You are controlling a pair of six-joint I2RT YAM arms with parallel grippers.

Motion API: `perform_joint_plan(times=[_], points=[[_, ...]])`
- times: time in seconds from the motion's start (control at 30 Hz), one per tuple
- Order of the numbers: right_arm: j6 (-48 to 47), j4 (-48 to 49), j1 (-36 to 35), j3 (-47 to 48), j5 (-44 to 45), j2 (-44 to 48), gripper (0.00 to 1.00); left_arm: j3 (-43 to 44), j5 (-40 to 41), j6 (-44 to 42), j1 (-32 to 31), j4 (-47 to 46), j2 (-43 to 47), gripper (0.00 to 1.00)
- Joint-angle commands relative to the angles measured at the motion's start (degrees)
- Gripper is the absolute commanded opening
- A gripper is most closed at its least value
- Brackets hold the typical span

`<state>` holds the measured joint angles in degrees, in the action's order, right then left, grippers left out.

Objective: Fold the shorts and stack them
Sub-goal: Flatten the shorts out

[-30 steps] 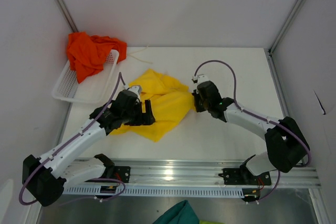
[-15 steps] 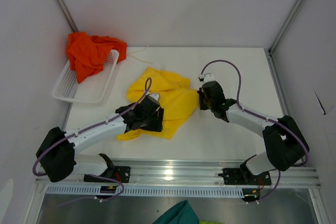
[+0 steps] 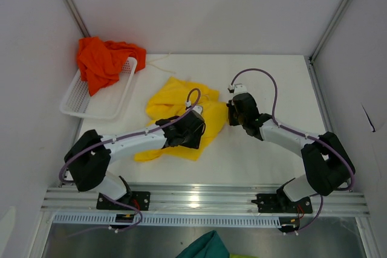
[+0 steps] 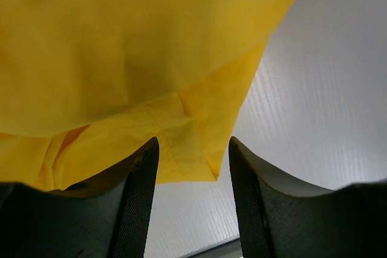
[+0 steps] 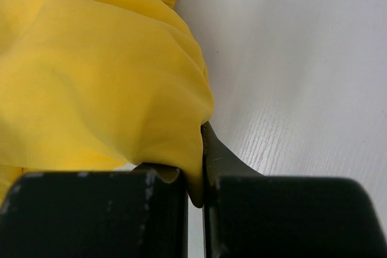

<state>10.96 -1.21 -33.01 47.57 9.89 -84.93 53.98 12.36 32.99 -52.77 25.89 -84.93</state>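
Note:
The yellow shorts (image 3: 175, 104) lie crumpled in the middle of the table. My left gripper (image 3: 195, 132) sits over their near right part. In the left wrist view its jaws (image 4: 193, 144) stand apart, with a hem corner of the yellow shorts (image 4: 190, 143) lying on the table below the fingertips and touching neither pad. My right gripper (image 3: 230, 113) is shut on the right edge of the yellow shorts (image 5: 103, 77), and a fold is pinched between its fingers (image 5: 202, 170). The orange-red shorts (image 3: 101, 60) lie bunched in the basket.
A white plastic basket (image 3: 81, 102) stands at the back left, by the left wall. A teal-green cloth (image 3: 205, 247) lies below the table's front rail. White walls and frame posts close in the table on three sides.
My left arm has swung right across the yellow shorts to their near right corner, and its jaws have narrowed. The right gripper has shifted slightly right, still holding the fabric.

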Motion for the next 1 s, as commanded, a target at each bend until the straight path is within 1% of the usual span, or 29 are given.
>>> perform_joint_plan(times=[0.0, 0.23, 0.37, 0.6, 0.73, 0.87, 0.97], points=[[0.7, 2.9, 0.0, 0.1, -0.7, 0.1, 0.0, 3.2, 3.1, 0.1, -0.4, -0.1, -3.5, 0.53], [0.7, 2.9, 0.1, 0.1, -1.1, 0.2, 0.0, 6.7, 6.1, 0.5, -0.4, 2.1, -9.5, 0.53], [0.6, 2.8, 0.1, 0.2, -1.4, 0.0, 0.0, 7.5, 10.1, 0.8, -0.4, 2.8, -11.1, 0.54], [0.6, 2.7, 0.1, 0.3, -1.6, -0.2, 0.0, 8.9, 14.4, 1.1, -0.4, 5.6, -13.1, 0.57], [0.6, 2.6, 0.1, 0.4, -1.7, -0.3, 0.0, 8.3, 14.0, 0.6, -0.4, 5.0, -13.4, 0.57], [0.6, 2.6, 0.1, 0.4, -1.9, -0.3, 0.0, 8.6, 15.3, 1.1, -0.4, 5.6, -14.6, 0.63], [0.6, 2.6, 0.2, 0.4, -2.0, -0.3, 0.0, 8.0, 13.6, -0.3, -0.4, 3.8, -14.7, 0.63]])
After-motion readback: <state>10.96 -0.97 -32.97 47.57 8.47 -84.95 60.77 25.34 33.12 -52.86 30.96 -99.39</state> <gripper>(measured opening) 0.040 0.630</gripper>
